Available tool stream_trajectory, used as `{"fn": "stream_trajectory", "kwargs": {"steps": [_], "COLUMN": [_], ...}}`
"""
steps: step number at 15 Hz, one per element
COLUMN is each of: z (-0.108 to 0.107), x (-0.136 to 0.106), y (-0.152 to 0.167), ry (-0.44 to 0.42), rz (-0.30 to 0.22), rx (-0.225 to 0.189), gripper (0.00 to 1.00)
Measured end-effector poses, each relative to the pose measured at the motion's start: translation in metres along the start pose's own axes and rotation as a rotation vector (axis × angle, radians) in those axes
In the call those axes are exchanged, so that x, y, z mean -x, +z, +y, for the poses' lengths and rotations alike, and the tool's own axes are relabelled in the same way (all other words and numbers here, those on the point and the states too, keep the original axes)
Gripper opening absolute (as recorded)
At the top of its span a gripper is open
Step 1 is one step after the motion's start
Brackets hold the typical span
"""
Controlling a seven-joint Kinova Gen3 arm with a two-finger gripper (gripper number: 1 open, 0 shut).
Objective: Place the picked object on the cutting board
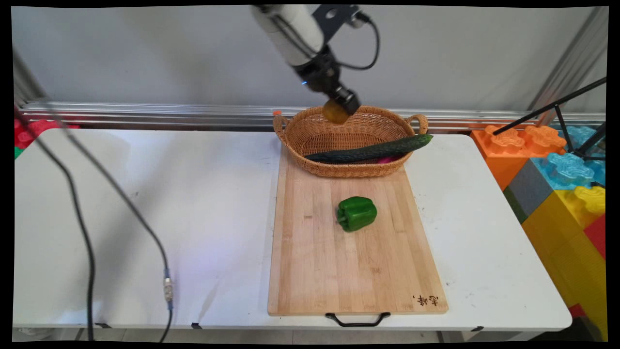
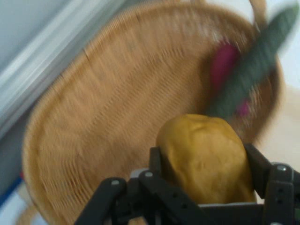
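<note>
So closest to the camera is the cutting board (image 1: 356,252), light wood w/ a black handle (image 1: 357,320) hanging off its near edge, lying on the white table (image 1: 145,218). Green bell pepper (image 1: 357,213) sits on its side roughly mid-board, nothing touching it.

Further back, on the far end of the board, there's the wicker basket (image 1: 310,140). Long cucumber (image 1: 373,149) lies across it, one end poking out over the right rim by the handle. Something pink/magenta (image 1: 386,159) is tucked under the cucumber, can't tell what it is tbh.

Then me: my gripper (image 1: 339,110) hangs above the basket's back rim, not touching it. Jaws are clamped on a potato (image 2: 204,157), yellowish-brown, one finger (image 2: 260,164) pressed on each side of it. From my hand cam the potato fills the foreground w/ the basket floor (image 2: 117,122) below it and the cucumber + pink thing off to the upper right.

Off the table's right side are big colored blocks (image 1: 557,165) in orange, blue, yellow.
</note>
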Motion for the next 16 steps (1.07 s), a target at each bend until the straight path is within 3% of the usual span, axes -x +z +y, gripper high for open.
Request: {"fn": "stream_trajectory", "kwargs": {"steps": [3,7,11,16], "z": [0.010,0.009,0.005,0.001], "x": [0.043,0.084,0.125,0.172], "y": [-0.030,-0.048,-0.048,-0.020], "ry": [0.074,0.149,0.213,0.260], "rz": [-0.051,-0.085,-0.102,-0.087], "rx": [0.090,0.174,0.233,0.275], "gripper": [0.00,0.00,0.00,0.00]}}
